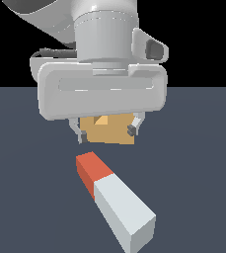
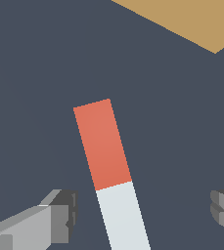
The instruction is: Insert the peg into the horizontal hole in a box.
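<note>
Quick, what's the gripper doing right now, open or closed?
Gripper: open, holding nothing; the long grey-white bar with a red-orange end lies between its fingers, untouched.

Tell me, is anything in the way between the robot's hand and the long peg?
No. The hand hangs open above the peg, a finger on each side, with only bare floor around. Nothing lies between the peg's red end and the box either.

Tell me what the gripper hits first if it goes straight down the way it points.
Probably the peg: in the wrist view it lies between the open fingers of the gripper, its pale part most central. Height above it is unclear. The box sits off to the side.
</note>
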`<state>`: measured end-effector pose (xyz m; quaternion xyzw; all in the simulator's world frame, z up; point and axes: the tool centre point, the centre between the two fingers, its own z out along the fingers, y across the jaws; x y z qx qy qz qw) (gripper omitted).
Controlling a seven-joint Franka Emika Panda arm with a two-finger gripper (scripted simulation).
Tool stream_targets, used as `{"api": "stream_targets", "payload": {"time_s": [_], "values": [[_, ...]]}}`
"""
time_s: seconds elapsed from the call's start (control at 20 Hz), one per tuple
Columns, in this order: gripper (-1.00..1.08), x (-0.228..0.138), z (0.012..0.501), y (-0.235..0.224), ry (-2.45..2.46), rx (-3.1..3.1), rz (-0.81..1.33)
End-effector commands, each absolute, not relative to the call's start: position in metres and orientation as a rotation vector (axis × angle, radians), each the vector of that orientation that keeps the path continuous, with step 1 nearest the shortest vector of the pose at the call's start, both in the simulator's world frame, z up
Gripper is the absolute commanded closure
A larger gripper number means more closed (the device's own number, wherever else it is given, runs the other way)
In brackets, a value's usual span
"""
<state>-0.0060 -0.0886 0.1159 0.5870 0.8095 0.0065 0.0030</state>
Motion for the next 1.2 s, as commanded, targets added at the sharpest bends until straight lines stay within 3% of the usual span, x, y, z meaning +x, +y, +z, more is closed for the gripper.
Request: {"api": "stream_targets", "payload": {"time_s": [0.0, 0.6, 1.15], "values": [[-0.92, -0.005, 0.107, -0.102, 2.585, 1.778, 0.017], [-0.92, 0.008, 0.077, -0.147, 2.736, 1.543, 0.004], [-0.92, 0.012, 0.071, -0.156, 2.764, 1.494, 0.000]]}}
